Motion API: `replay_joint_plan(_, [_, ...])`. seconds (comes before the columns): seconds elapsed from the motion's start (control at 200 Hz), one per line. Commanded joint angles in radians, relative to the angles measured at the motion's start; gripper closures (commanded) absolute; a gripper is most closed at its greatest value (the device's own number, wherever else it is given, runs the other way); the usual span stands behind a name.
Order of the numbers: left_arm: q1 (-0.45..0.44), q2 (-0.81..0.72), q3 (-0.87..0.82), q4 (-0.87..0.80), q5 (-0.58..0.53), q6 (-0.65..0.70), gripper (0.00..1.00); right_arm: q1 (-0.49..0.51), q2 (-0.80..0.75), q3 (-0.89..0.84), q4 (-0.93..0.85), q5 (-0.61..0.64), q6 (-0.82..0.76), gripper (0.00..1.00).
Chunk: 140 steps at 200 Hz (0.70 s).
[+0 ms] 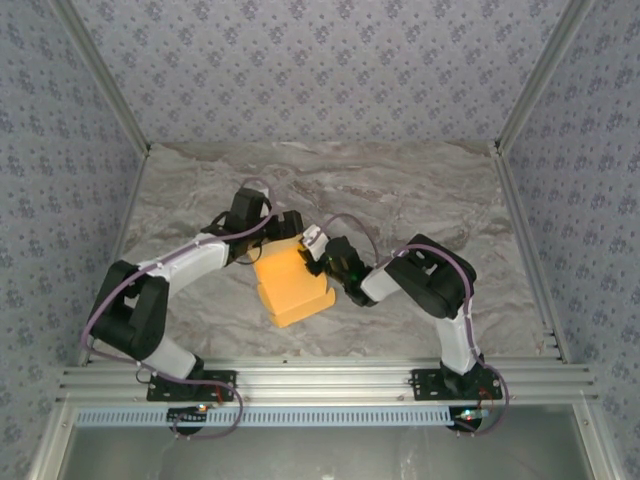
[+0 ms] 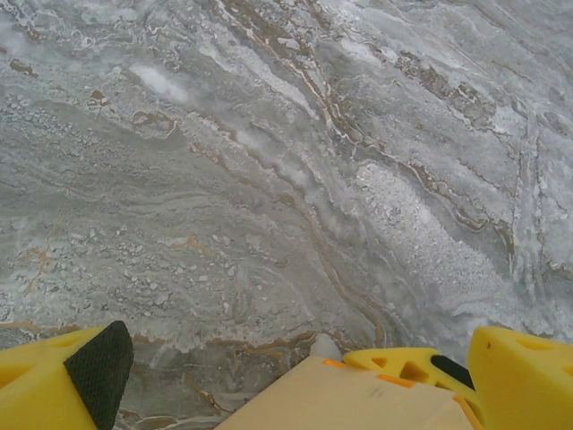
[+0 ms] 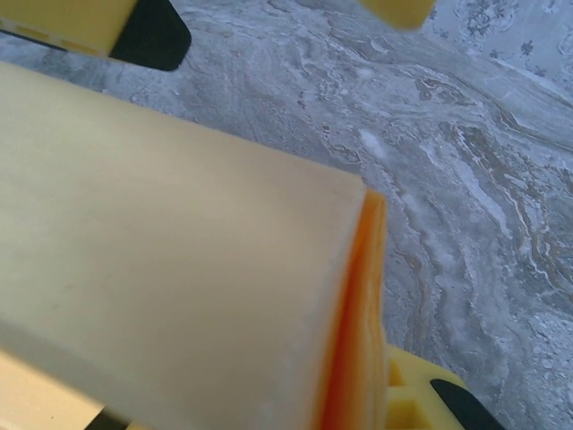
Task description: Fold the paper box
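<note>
Paper box (image 1: 292,283) looks nearly folded up
right gripper (image 1: 314,248) pinching its flap, left gripper (image 1: 284,230) spread wide beside it

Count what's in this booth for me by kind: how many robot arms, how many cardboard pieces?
Robot arms: 2, the left arm and the right arm
Yellow-orange paper box: 1
Total: 3
</note>
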Motion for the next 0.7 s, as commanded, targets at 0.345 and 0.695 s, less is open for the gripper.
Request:
replay_joint_plan(0.345, [0.052, -0.119, -0.136, -0.103, 0.165, -0.016, 0.01, 0.01, 0.019, 0.003, 0.004, -0.071, -0.092, 0.88])
replay_joint_plan(0.695, [0.041, -0.039, -0.148, -0.044, 0.198, -0.028, 0.01, 0.023, 0.031, 0.033, -0.032, -0.039, -0.102, 0.86])
